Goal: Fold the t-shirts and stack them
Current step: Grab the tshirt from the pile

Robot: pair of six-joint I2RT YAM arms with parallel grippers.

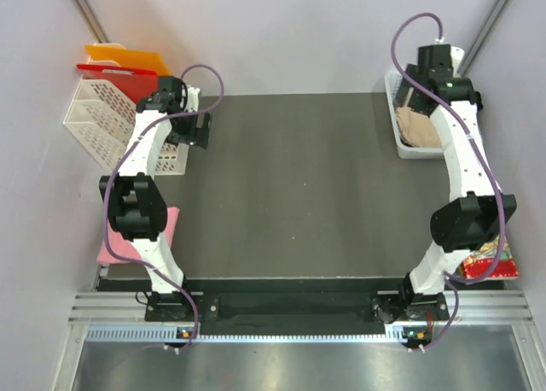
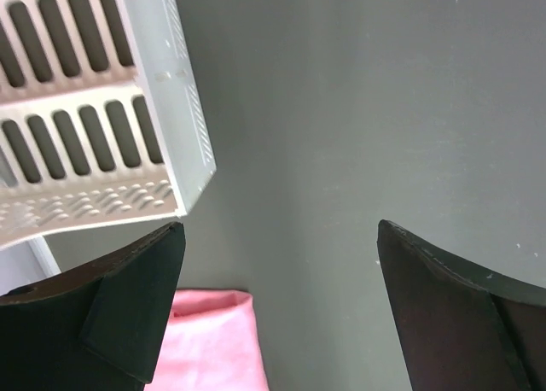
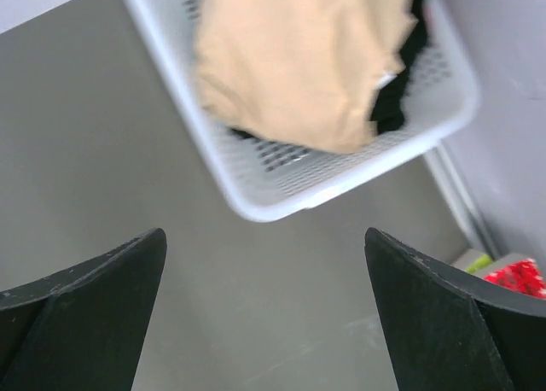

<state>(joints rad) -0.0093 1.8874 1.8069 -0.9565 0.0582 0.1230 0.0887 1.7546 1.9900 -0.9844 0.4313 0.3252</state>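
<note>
Both of my grippers were wide apart and holding nothing. My left gripper (image 2: pixel 281 237) hung over the dark bench (image 1: pixel 299 186) out at about 10 o'clock, right beside the corner of the cream slotted rack (image 2: pixel 102 152). The red board (image 1: pixel 119 75) and orange board (image 1: pixel 128 56) stood in the far end of that rack.

My right gripper (image 3: pixel 264 237) was up at about 2 o'clock, above bare bench just short of the white basket (image 3: pixel 281 195).

The shirts:
- The beige t-shirt (image 3: pixel 299 58) lay crumpled in the basket, on top.
- The black t-shirt (image 3: pixel 394 109) was under it in the same basket. Only dark bits poked out at the beige one's edges, and I couldn't make out any print.
- The pink t-shirt (image 1: pixel 115 248) was at about 8 o'clock, at the left edge of the bench and partly behind my left arm in the top view. My left wrist camera caught one edge of it, flat on the bench, between my fingers.

A colourful packet (image 1: pixel 495 263) sat at about 4 o'clock, just behind my right arm's elbow.
</note>
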